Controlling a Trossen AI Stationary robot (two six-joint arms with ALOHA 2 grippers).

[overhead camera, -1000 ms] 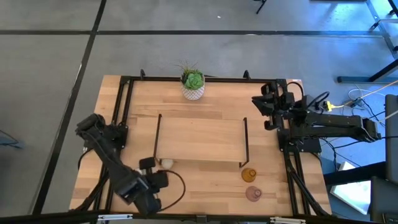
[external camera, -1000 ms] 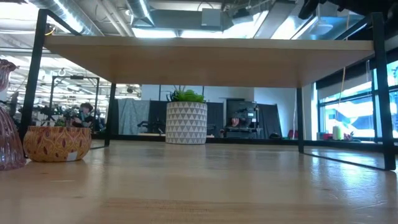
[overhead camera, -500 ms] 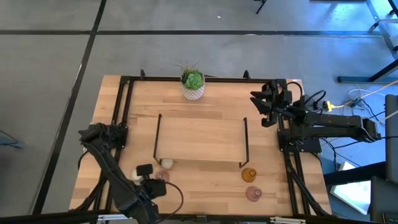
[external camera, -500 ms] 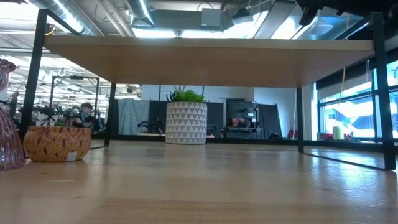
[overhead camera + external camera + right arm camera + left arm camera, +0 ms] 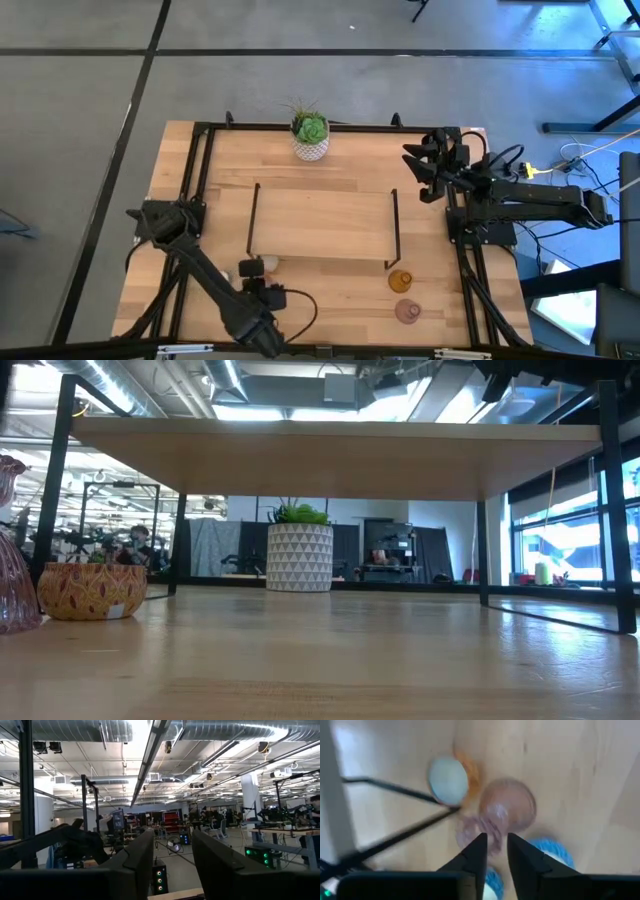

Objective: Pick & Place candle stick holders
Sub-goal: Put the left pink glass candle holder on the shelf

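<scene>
From above, my left claw [image 5: 250, 283] hangs over the table's [image 5: 330, 300] front edge beside a cream holder [image 5: 268, 263]; amber holder [image 5: 400, 281] and pink holder [image 5: 407, 311] sit right. My left wrist shows fingers [image 5: 479, 854] narrowly parted above a pink holder [image 5: 507, 810]. My right claw [image 5: 420, 172] waits, spread.

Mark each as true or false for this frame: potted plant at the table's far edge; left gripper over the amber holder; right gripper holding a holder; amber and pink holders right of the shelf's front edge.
1. The potted plant stands at the table's far edge. True.
2. The left gripper hangs over the amber holder. False: it is above a pink holder beside a cream-white holder.
3. The right gripper holds a holder. False: it is open and empty.
4. The amber holder and another pink holder stand near the shelf's front right leg. True.
</scene>
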